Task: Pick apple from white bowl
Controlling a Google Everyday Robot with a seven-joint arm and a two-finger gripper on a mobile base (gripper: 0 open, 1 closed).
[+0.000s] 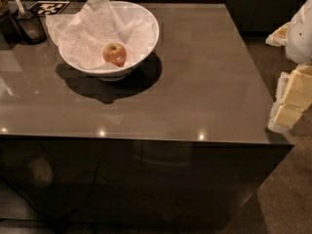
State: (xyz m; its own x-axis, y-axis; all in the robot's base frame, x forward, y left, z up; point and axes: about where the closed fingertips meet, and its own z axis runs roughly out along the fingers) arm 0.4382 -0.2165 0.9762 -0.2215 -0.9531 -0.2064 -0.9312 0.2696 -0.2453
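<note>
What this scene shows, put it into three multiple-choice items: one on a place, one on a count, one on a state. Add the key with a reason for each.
1. Where does the apple lie?
A. In the white bowl, on the paper towel
B. Beside the bowl
C. Between the robot's fingers

2. How many apples are in view?
A. Three
B. One
C. Two

3. How does the gripper stand to the apple?
A. It holds it
B. It touches it inside the bowl
C. It is off by the right edge of the table, apart from bowl and apple

Key:
1 A: the apple rests on the crumpled paper inside the bowl.
2 B: only a single red apple shows.
3 C: a wide stretch of table top lies between the gripper and the bowl.
</note>
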